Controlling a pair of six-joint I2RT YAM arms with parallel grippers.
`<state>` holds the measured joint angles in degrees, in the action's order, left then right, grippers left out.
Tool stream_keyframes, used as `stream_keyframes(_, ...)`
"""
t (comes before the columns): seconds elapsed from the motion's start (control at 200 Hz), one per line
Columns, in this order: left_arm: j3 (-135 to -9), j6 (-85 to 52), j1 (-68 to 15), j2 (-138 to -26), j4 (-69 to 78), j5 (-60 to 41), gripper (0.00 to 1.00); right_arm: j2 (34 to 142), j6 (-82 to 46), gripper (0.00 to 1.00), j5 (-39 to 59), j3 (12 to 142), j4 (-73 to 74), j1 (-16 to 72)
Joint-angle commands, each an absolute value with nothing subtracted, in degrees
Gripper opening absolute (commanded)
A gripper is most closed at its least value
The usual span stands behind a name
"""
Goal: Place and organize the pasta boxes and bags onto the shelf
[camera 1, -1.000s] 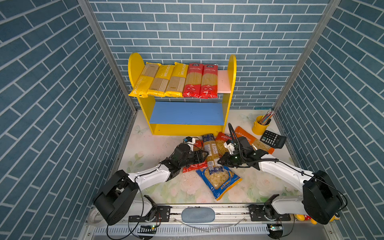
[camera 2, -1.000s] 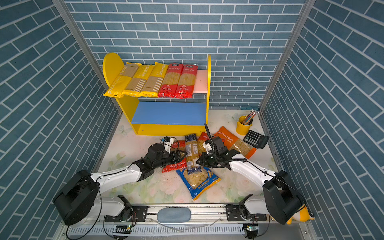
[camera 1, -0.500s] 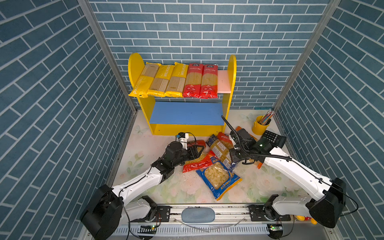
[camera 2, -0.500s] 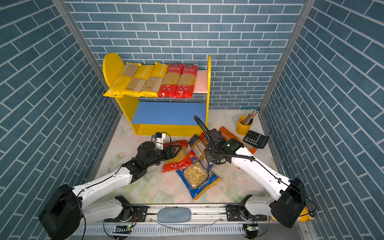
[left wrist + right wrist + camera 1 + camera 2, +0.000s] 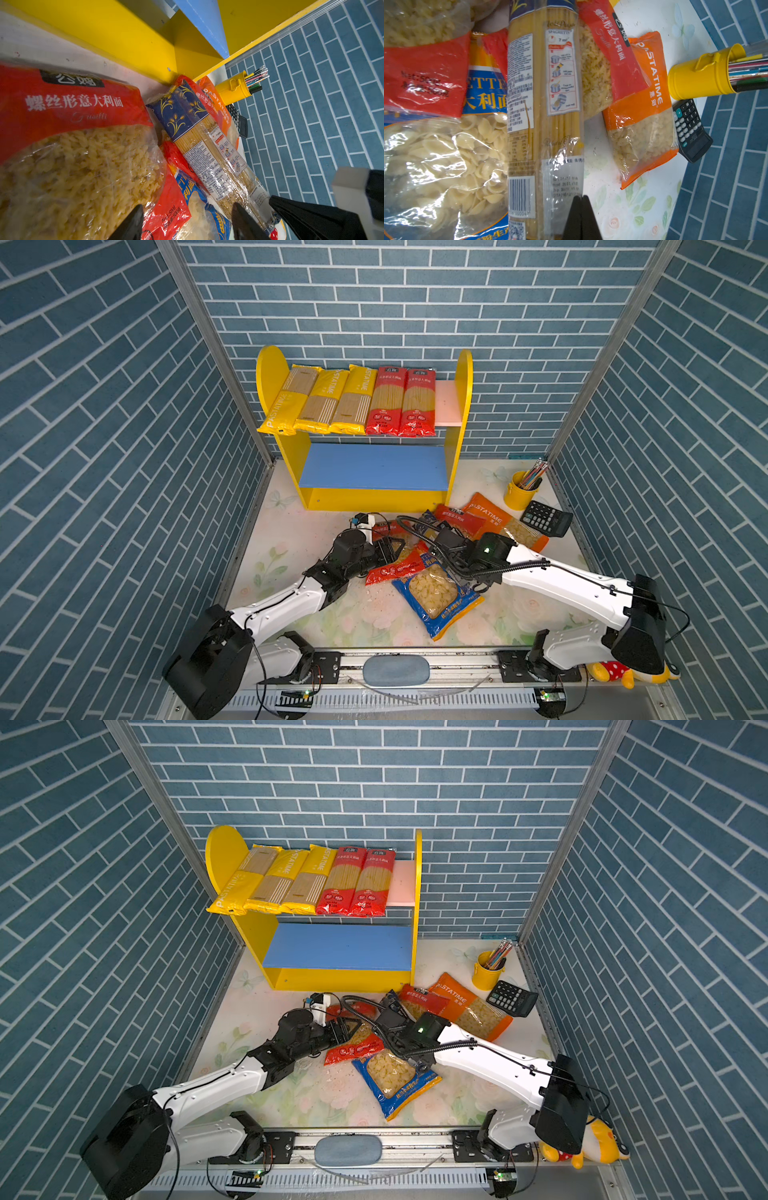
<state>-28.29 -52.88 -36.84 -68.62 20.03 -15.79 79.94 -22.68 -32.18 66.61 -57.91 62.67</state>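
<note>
R gripper point(image 5: 580, 202): pressed together at film edge of dark-blue spaghetti pack point(image 5: 544, 93); catch unclear.
L gripper point(image 5: 187, 225): spread, holds nothing.
Pack loc.: table pile, 6 o'clock of shelf point(image 5: 374, 466).
Handling: prob. stiff lengthwise, light, slick film; best gripped mid-length.

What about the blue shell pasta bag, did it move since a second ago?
No. The blue shell pasta bag lies in the same spot and at the same slant, just as far in front of the shelf as before.
</note>
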Motion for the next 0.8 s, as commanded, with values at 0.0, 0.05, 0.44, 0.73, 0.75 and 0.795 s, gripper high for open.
stream_keyframes(0.0,-28.0,-53.0,-37.5,-68.9,21.6,-16.3,0.67,80.3,-23.5,0.00,-35.4,65.0,-55.7,65.5)
stream_keyframes(0.05,-27.5,-52.6,-37.4,-68.1,20.5,-15.2,0.68,81.3,-23.0,0.00,-36.2,64.7,-54.6,67.6)
stream_keyframes(0.44,-23.4,-50.4,-29.8,-54.8,-0.8,-9.7,0.68,91.6,-20.2,0.07,-28.7,66.8,-49.0,79.5)
stream_keyframes(0.73,-25.5,-49.4,-28.1,-51.8,-1.7,-12.5,0.70,77.7,-25.9,0.45,5.5,59.4,-33.9,67.9)
stream_keyframes(0.75,-25.7,-49.6,-28.2,-52.1,-1.2,-13.0,0.71,76.1,-26.7,0.45,7.1,58.5,-33.2,66.4)
stream_keyframes(0.795,-26.2,-49.6,-28.5,-52.8,-0.3,-14.1,0.73,72.7,-28.6,0.45,9.4,56.2,-31.6,62.7)
